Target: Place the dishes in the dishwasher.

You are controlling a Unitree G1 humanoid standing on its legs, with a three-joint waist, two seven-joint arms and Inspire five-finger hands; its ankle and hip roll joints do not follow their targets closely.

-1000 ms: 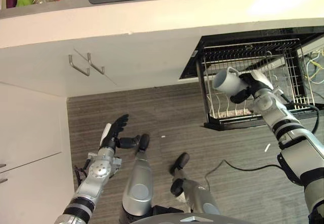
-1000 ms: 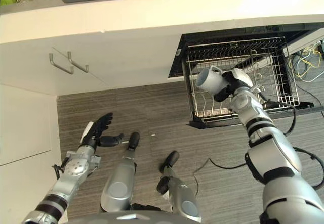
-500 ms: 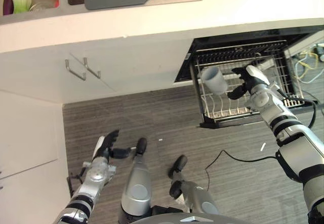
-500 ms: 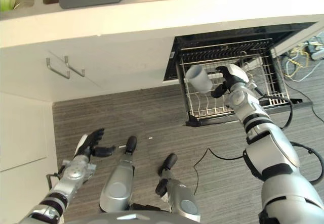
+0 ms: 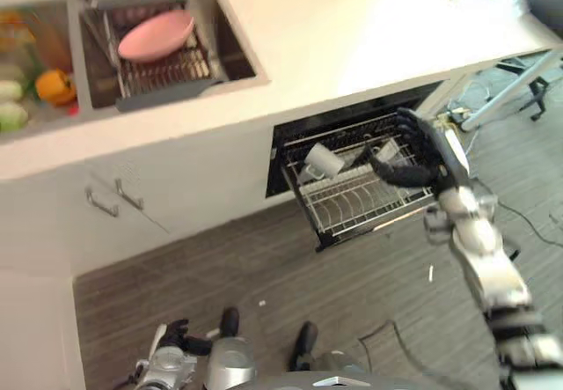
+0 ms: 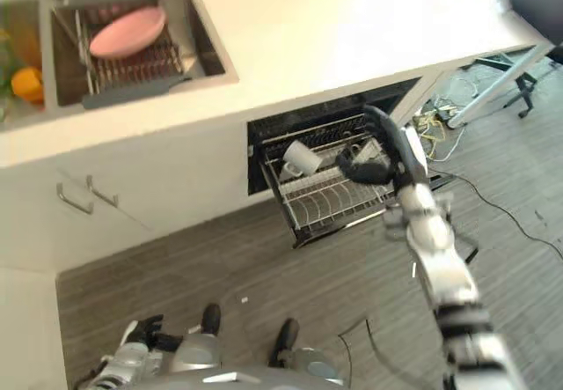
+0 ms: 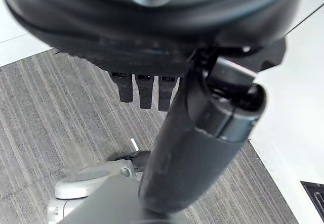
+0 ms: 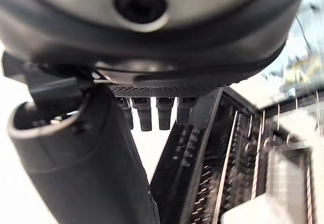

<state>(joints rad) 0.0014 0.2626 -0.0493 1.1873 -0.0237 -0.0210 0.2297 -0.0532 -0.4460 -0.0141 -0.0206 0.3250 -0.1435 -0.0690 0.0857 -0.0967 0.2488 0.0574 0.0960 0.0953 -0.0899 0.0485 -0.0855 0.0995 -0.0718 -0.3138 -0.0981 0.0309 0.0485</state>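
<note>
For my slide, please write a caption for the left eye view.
Open right robot hand above the dishwasher rack, where a white mug lies.

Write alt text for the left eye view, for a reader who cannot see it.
A white mug lies on its side in the pulled-out dishwasher rack, with the right robot hand open above the rack and apart from the mug. Up on the counter, a pink plate rests in a sink drying rack. The left robot hand hangs low over the grey floor.

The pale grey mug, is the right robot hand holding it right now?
No, the pale grey mug lies in the wire dishwasher rack, apart from the right robot hand, whose fingers are straight and empty.
</note>
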